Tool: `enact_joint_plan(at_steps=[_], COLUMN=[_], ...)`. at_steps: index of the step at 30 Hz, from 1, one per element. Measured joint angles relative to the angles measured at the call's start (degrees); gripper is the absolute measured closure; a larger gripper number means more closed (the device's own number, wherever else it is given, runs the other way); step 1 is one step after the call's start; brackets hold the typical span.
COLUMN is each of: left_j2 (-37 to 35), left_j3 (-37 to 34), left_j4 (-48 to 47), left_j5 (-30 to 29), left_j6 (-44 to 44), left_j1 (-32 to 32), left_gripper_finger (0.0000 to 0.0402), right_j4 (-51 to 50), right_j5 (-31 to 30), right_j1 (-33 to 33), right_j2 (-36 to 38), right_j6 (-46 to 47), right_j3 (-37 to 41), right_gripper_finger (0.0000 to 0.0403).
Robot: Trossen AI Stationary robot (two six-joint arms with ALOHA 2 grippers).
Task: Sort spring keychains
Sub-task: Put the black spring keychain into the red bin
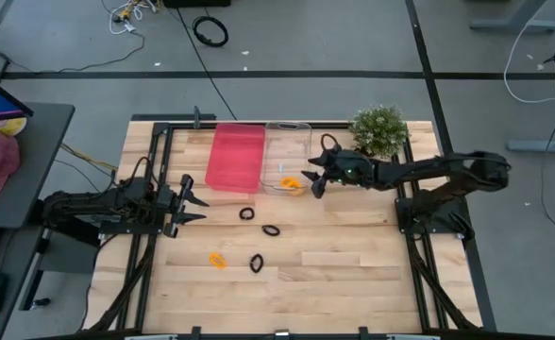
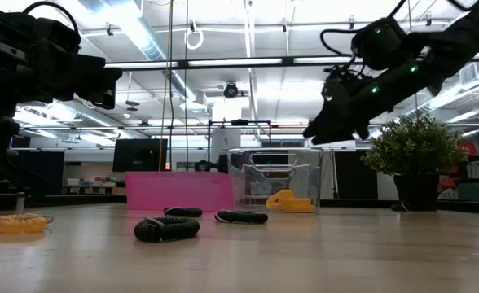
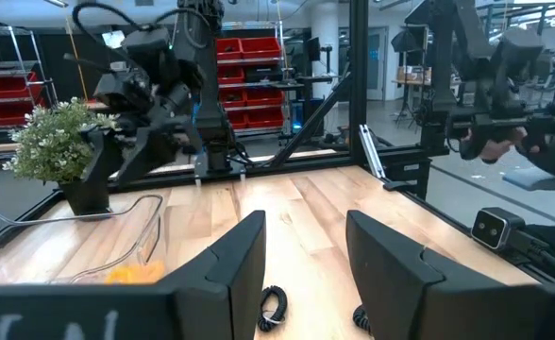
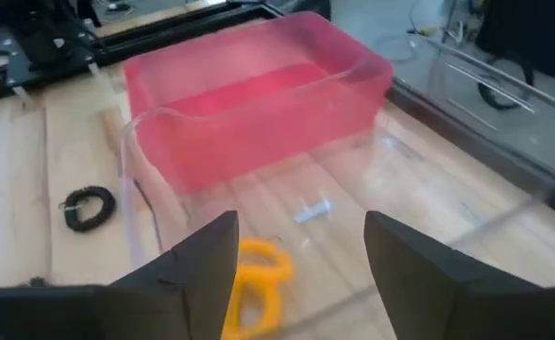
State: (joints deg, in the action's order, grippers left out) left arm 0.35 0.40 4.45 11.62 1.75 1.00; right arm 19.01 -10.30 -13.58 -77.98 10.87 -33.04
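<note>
Three black spring keychains lie on the wooden table: one (image 1: pixel 247 214), one (image 1: pixel 271 229) and one (image 1: pixel 256 263). An orange keychain (image 1: pixel 218 259) lies near the front. Two more orange keychains lie on the floor of the clear bin (image 1: pixel 287 156), beside the pink bin (image 1: pixel 236 156). My right gripper (image 1: pixel 313 182) hangs open and empty above the clear bin's near right corner. My left gripper (image 1: pixel 194 200) is open and empty at the table's left, above the wood.
A potted plant (image 1: pixel 379 130) stands at the back right, close behind my right arm. Black frame rails (image 1: pixel 164 127) run along the table's edges. A person stands beyond the table in the left wrist view (image 3: pixel 542 132). Bare wood lies toward the near edge.
</note>
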Motion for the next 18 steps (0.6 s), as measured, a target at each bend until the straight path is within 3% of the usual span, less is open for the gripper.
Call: enact_joint_plan(at_steps=[9,18], left_j2=[-0.01,0.00], left_j3=[0.00,0.01], left_j4=[0.02,0.02], left_j5=[0.00,0.02], left_j6=[0.01,-0.01], left_j1=[0.01,-0.01], left_gripper_finger=[0.0248,0.0248], right_j4=[-24.81,-39.94], right_j5=[-9.98,-11.06], right_j1=[-0.52,-5.34], right_j2=[11.72,10.57], right_j6=[13.94,20.20], right_j3=[0.00,0.02], right_gripper_finger=[0.0169,0.0177])
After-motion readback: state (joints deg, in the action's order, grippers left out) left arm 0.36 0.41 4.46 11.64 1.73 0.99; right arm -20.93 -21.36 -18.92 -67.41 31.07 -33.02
